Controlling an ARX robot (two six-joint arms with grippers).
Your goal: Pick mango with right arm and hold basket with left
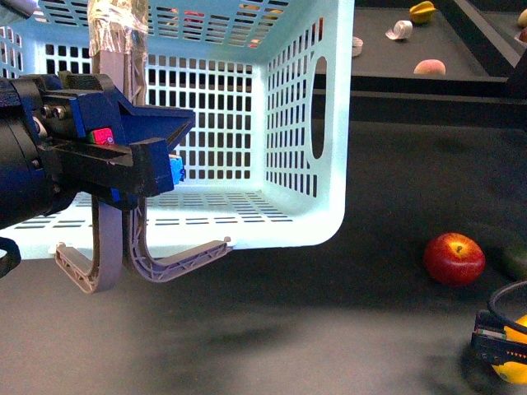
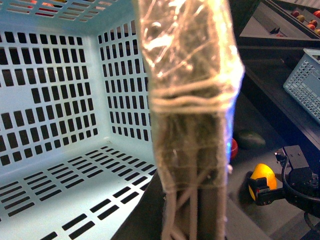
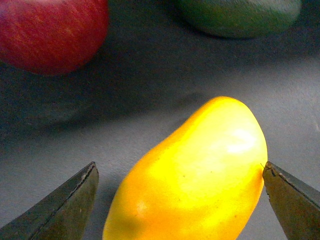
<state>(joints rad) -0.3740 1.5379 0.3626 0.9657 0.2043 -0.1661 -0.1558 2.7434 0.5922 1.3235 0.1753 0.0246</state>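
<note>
The pale turquoise basket (image 1: 288,123) hangs above the dark table, far left. My left gripper (image 1: 156,160) is shut on its tape-wrapped handle (image 1: 119,49), which fills the left wrist view (image 2: 190,100). The yellow-orange mango (image 3: 195,175) lies on the table between the open jaws of my right gripper (image 3: 180,167). One finger (image 3: 287,195) is close to the mango's side; the other finger (image 3: 65,210) is apart from it. In the front view the mango (image 1: 515,366) and right gripper (image 1: 494,346) sit at the bottom right corner, partly cut off.
A red apple (image 1: 454,258) and a dark green fruit (image 1: 517,262) lie just beyond the mango. The basket's second handle (image 1: 177,263) hangs low at its front. A raised shelf (image 1: 428,37) with small items is at the back right.
</note>
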